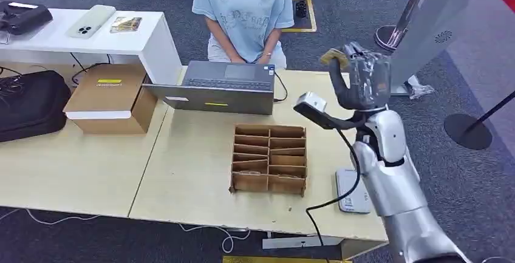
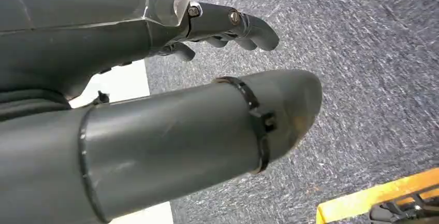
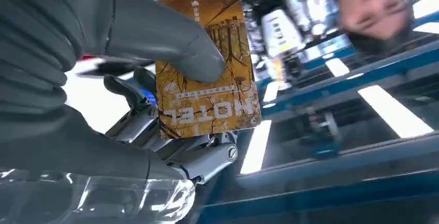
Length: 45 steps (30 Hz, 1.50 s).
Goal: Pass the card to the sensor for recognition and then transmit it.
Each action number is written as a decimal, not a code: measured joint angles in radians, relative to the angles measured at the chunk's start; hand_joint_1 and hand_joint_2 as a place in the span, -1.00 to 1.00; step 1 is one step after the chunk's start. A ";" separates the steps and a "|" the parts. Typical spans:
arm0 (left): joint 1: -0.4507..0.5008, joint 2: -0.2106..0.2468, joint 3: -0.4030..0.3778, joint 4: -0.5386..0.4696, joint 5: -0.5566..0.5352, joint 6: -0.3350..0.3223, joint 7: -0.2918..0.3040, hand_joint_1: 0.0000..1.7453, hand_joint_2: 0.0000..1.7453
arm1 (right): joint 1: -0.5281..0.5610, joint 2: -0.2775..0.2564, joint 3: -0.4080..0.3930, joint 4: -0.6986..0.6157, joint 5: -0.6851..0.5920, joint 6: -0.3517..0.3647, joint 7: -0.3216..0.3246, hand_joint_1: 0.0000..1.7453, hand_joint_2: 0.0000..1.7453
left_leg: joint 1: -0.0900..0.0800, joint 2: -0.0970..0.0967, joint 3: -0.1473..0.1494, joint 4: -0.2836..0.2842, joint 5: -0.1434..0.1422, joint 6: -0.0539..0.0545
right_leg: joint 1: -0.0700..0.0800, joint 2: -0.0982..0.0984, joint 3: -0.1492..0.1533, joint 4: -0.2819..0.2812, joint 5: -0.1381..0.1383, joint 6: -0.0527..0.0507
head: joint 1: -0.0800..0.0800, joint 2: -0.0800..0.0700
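Card [image 3: 207,63] in right robot hand [image 1: 363,81]

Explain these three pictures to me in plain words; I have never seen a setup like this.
This is a humanoid robot with silver arms and many-fingered hands. The wide picture is its head view, looking down at a pale wooden table. On it stand a brown cardboard divider tray, a grey laptop and a cardboard box; a person in a light blue shirt sits behind. The raised right hand pinches a yellow-brown hotel card, seen close up in the right wrist view, which is turned upside down. The left wrist view shows the left hand holding nothing, over grey carpet.
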<state>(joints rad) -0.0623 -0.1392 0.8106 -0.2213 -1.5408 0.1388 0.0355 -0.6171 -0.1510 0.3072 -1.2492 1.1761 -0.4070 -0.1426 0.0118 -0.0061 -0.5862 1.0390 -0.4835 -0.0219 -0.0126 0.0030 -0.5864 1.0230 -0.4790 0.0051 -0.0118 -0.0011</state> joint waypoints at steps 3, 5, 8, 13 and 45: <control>0.000 0.000 -0.005 0.000 0.000 -0.004 -0.003 -1.00 -1.00 | -0.130 0.037 0.069 0.127 0.011 0.038 0.017 1.00 1.00 | 0.000 -0.001 -0.001 0.000 0.000 0.000 | 0.000 0.000 0.000 0.000 0.001 -0.001 | 0.001 0.000; -0.001 0.001 -0.007 0.000 0.000 -0.006 -0.003 -1.00 -1.00 | -0.211 0.070 0.102 0.215 0.024 0.058 0.034 1.00 1.00 | 0.000 0.000 0.000 0.000 0.001 -0.001 | 0.000 0.000 -0.001 0.001 0.001 -0.001 | 0.000 0.000; -0.003 0.002 -0.009 0.000 0.000 -0.009 -0.003 -1.00 -1.00 | -0.327 0.118 0.139 0.346 0.035 0.072 0.061 1.00 1.00 | 0.001 -0.001 -0.001 0.000 0.001 -0.001 | 0.000 0.000 -0.001 0.001 0.001 -0.001 | 0.000 0.000; -0.010 0.004 -0.015 0.000 0.001 -0.024 -0.002 -1.00 -1.00 | -0.483 0.203 0.163 0.550 0.025 0.117 0.106 1.00 1.00 | 0.001 -0.001 -0.001 0.000 0.001 -0.001 | 0.000 0.000 -0.001 0.001 0.001 -0.001 | 0.000 0.000; -0.009 0.009 -0.016 0.000 0.003 -0.024 0.003 -1.00 -1.00 | -0.652 0.300 0.168 0.899 -0.020 0.404 0.219 1.00 1.00 | 0.000 -0.002 -0.001 0.000 0.001 -0.001 | 0.000 -0.001 -0.001 0.000 0.001 -0.001 | 0.000 0.000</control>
<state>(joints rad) -0.0710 -0.1305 0.7950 -0.2213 -1.5373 0.1144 0.0389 -1.2690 0.1492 0.4749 -0.3498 1.1559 -0.0027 0.0767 0.0121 -0.0076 -0.5867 1.0393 -0.4827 -0.0224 -0.0124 0.0018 -0.5873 1.0232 -0.4783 0.0042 -0.0114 -0.0011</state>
